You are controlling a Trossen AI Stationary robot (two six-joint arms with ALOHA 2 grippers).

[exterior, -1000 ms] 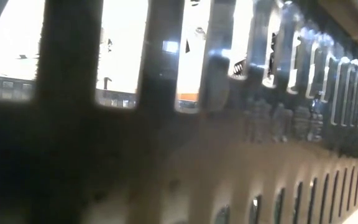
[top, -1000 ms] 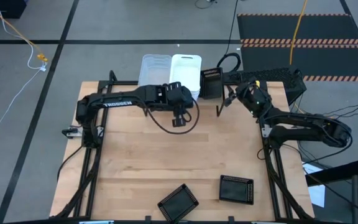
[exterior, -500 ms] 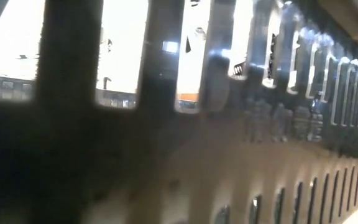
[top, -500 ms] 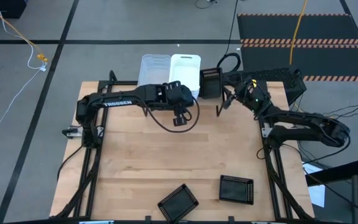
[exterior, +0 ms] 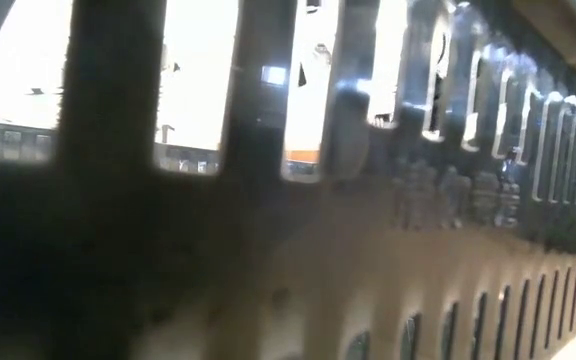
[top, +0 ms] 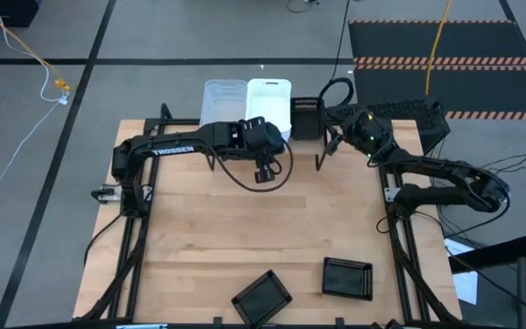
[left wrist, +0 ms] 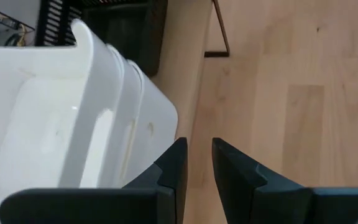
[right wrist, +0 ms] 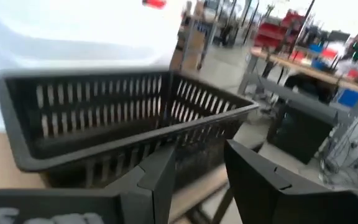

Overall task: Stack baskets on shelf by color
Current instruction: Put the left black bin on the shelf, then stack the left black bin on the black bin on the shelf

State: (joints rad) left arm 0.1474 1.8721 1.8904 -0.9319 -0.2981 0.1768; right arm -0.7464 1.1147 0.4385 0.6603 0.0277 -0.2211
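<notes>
On the shelf at the table's far edge stand a clear basket stack, a white stack and one black mesh basket. My right gripper is open, level with the black basket, its fingers at the basket's right-hand wall. My left gripper is open by a narrow gap, just in front of the white stack, with nothing between its fingers. Two more black baskets lie on the table near its front edge. My right gripper comes level from the table's right at the black basket's long mesh wall, near a corner. Both fingers show on the outer side of that wall. Whether they touch it I cannot tell. The basket stands upright on the shelf.
The shelf's thin black leg stands between the two arms. A black basket's mesh wall sits right against the low camera and blocks that view. Bare wooden tabletop lies between the shelf and the front baskets.
My right gripper has gone toward the table's far left, and the black basket in front of it has slid the same way. The white and clear stacks and the shelf leg have shifted slightly the same way too.
</notes>
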